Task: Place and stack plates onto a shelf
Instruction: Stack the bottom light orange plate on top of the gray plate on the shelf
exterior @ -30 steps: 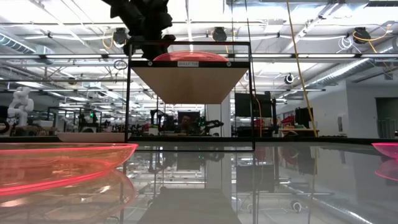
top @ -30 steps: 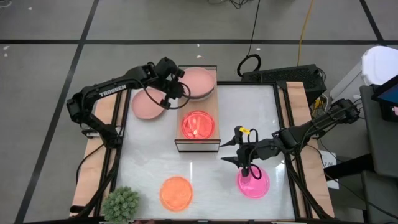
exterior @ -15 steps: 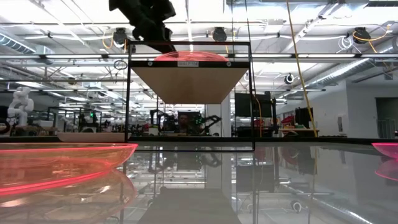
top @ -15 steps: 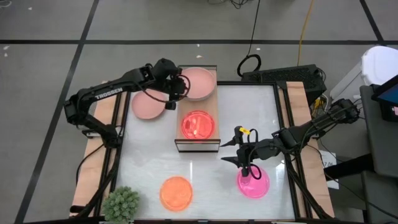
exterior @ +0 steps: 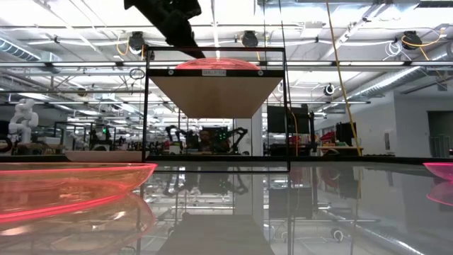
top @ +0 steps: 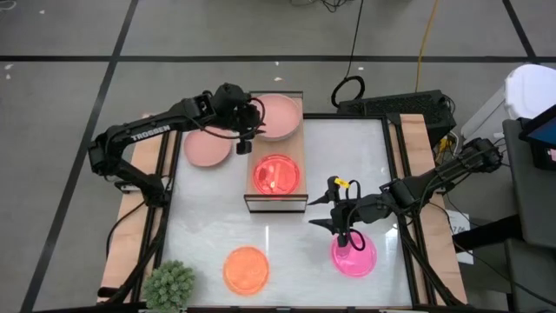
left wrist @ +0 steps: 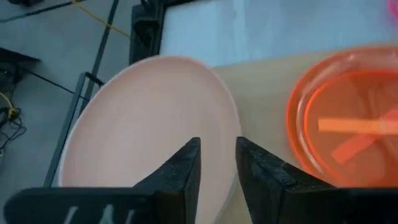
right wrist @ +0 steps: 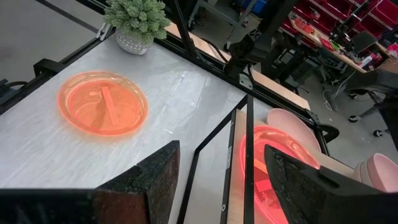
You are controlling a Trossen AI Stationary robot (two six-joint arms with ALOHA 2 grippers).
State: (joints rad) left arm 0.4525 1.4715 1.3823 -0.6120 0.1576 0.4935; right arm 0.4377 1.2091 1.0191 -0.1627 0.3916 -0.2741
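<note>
A dusty pink plate (top: 278, 115) lies on the far end of the light-wood shelf (top: 298, 152), overhanging its far-left corner. My left gripper (top: 247, 129) is slightly open above that plate's left rim. An orange-red plate (top: 276, 174) sits on the shelf's near half. A second dusty pink plate (top: 206, 148) lies flat on the table left of the shelf. An orange plate (top: 246, 268) and a hot pink plate (top: 356, 256) lie near the table's near edge. My right gripper (top: 345, 236) hangs open above the hot pink plate's left rim. My left gripper (left wrist: 217, 146) does not hold the dusty pink plate. No rim runs between the two fingers. The fingers come slanting down from the left. The plate lies about level, its underside on the shelf board (left wrist: 261, 81).
A spiky green plant ball (top: 169, 284) stands at the table's near-left corner. The shelf's black frame (exterior: 216, 51) stands tall in the table's middle. Wooden side boards (top: 421, 139) run along both sides. Bare tabletop lies right of the shelf.
My left gripper has edged a little toward the right, closer over the shelf's far end, and its wrist has turned slightly. The dusty pink plate has stayed on the shelf. My right arm has kept still.
</note>
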